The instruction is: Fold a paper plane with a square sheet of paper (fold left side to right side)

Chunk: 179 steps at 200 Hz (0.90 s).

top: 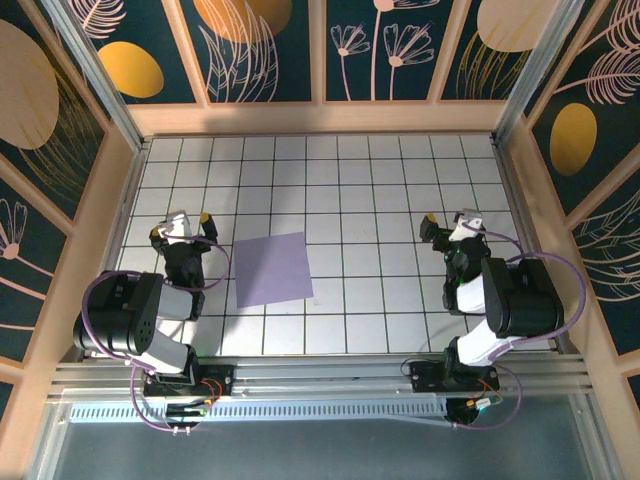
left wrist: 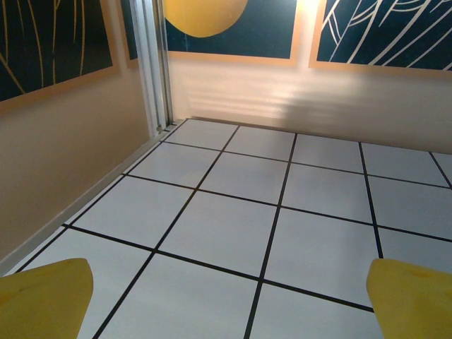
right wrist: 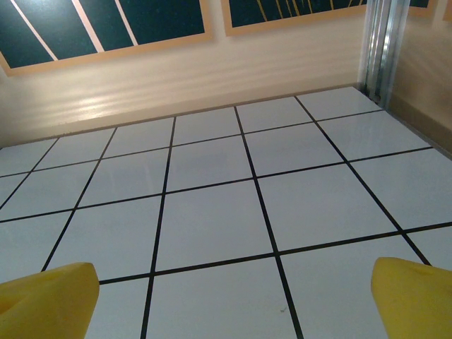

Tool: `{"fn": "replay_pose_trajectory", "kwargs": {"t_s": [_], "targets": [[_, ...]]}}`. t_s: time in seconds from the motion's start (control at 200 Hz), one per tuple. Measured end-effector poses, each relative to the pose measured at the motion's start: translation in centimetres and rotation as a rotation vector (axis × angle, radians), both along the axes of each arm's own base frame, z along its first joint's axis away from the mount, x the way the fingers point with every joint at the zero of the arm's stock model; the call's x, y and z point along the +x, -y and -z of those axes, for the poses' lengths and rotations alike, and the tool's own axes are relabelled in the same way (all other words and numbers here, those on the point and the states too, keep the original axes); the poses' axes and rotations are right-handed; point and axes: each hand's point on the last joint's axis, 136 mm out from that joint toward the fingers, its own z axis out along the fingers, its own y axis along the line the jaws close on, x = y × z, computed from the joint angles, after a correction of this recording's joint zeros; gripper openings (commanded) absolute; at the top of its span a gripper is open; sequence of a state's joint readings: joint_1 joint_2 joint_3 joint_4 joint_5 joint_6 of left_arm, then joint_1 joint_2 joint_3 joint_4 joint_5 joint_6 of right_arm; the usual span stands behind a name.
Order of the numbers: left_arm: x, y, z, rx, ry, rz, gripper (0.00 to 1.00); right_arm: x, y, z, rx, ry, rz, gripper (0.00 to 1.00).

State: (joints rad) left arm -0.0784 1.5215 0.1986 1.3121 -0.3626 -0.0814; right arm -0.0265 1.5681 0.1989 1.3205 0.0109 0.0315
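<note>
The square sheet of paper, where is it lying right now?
In the top view the square sheet of paper lies flat on the table, left of centre, just right of the left gripper and far from the right gripper.

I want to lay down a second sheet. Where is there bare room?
Widest bare patch: the tiles between the square sheet of paper and the right gripper. The far rows along the back wall are free too. Crowded at near left, where the left gripper sits close beside the sheet.
</note>
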Motion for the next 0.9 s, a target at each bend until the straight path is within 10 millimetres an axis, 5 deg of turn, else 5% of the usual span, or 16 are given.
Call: {"fn": "replay_pose_trajectory", "kwargs": {"t_s": [0.325, 0.611, 0.896], "targets": [[0.0, -0.1, -0.4, 0.001, -0.016, -0.008, 0.99, -0.2, 0.3, -1.6, -0.001, 0.018, 0.020, 0.99], [0.5, -0.1, -8.6, -0.079, 0.109, -0.012, 0.99, 0.1, 0.6, -7.1, 0.070, 0.060, 0.041, 0.99], [0.2, 3.0, -9.8, -0.389, -0.036, 0.123, 0.97, -0.8, -1.7, -10.2, 0.304, -0.052, -0.048, 0.99]]}}
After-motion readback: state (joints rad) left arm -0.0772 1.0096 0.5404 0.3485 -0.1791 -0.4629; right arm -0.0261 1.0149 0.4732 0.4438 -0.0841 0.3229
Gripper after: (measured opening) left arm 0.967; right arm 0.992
